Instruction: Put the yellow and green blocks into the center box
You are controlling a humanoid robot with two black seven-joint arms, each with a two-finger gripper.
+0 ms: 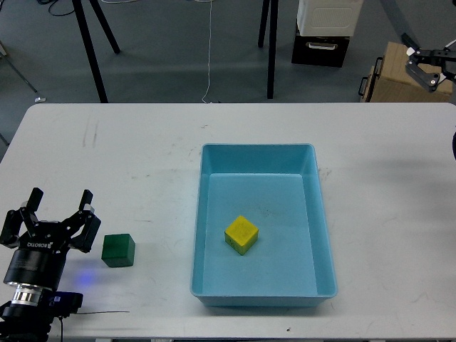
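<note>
Yellow block (241,235) lies in the light-blue tray (324,235). Green block (118,250) sits on the table (142,157) at the tray's nine o'clock — left gripper (60,203) just beside it, fingers spread wide. Right gripper (429,71) hangs at two o'clock — opening unclear.

White "ROBOTIQ" lettering on the left gripper (60,201) body.

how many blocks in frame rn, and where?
2. The yellow block lies inside the light-blue tray. The green block sits on the white table, left of the tray, beside the left gripper. None look hidden.
</note>
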